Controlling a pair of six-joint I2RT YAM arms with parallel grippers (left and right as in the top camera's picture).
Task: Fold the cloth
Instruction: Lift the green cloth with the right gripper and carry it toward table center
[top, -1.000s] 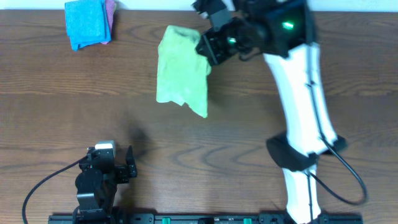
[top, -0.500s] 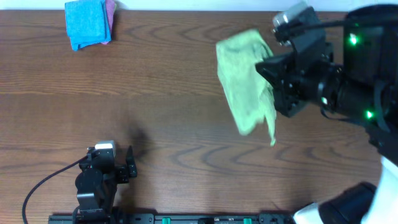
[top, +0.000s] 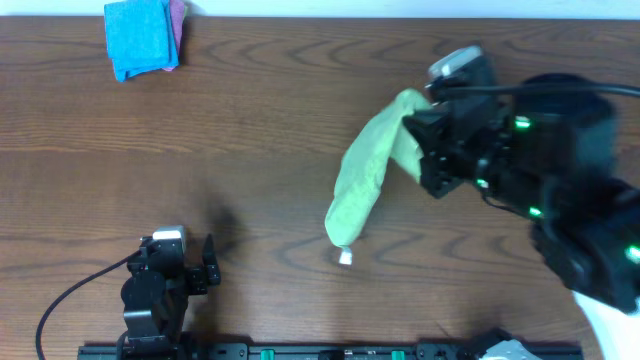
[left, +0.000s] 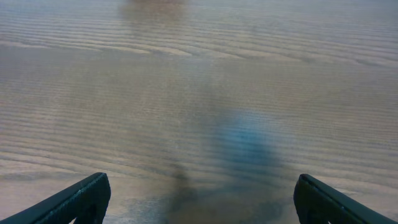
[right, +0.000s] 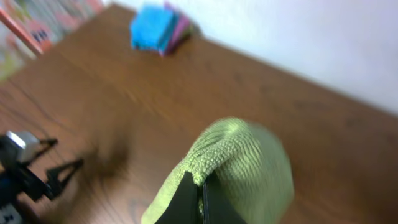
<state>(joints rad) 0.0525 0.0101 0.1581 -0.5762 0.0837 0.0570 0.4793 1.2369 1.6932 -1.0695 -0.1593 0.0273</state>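
Note:
The lime-green cloth (top: 362, 180) hangs from my right gripper (top: 425, 150), which is shut on its upper edge above the table's right half. The cloth trails down and to the left, and its small white tag (top: 345, 257) shows at the lowest tip. In the right wrist view the cloth (right: 242, 165) drapes over my closed fingers (right: 201, 190). My left gripper (top: 205, 262) sits low at the front left, open and empty. The left wrist view shows its two fingertips (left: 199, 202) wide apart over bare wood.
A folded bright blue cloth (top: 138, 36) lies on a pink cloth (top: 178, 22) at the table's back left corner; both show in the right wrist view (right: 152, 28). The brown wooden table (top: 250, 140) fills the view. A black cable (top: 70, 295) runs from the left arm.
My right arm has swung the cloth from the back middle toward the right and nearer the front. The cloth now hangs long and narrow. The left arm has not moved.

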